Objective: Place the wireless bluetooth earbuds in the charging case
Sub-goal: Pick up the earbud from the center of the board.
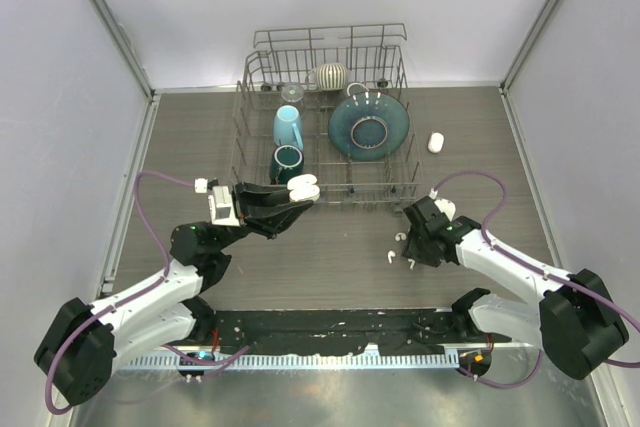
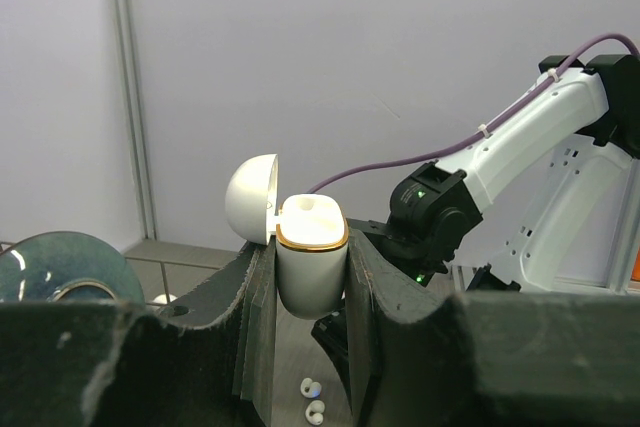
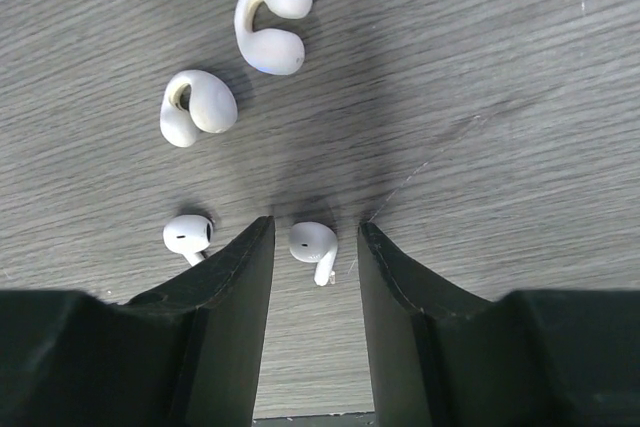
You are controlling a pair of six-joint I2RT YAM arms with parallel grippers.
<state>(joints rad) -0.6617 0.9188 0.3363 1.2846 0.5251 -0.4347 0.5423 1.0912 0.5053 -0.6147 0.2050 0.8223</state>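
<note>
My left gripper (image 2: 311, 247) is shut on a white charging case (image 2: 310, 282) with a gold rim, held upright above the table with its lid (image 2: 250, 197) flipped open; from above this case (image 1: 303, 186) sits near the dish rack's front. My right gripper (image 3: 316, 224) stands open, low over the table, with a stemmed white earbud (image 3: 314, 244) lying between its fingers, untouched. A second stemmed earbud (image 3: 187, 235) lies just outside the left finger (image 3: 235, 287). Two C-shaped white earbuds (image 3: 270, 22) (image 3: 195, 107) lie further off. In the top view the right gripper (image 1: 412, 250) is among these earbuds (image 1: 387, 257).
A wire dish rack (image 1: 245, 127) at the back holds a blue cup (image 1: 288, 127), a dark cup (image 1: 287, 160) and a teal plate (image 1: 368, 125). A closed white case (image 1: 436, 142) lies right of the rack; another white case (image 1: 445, 207) is beside the right arm.
</note>
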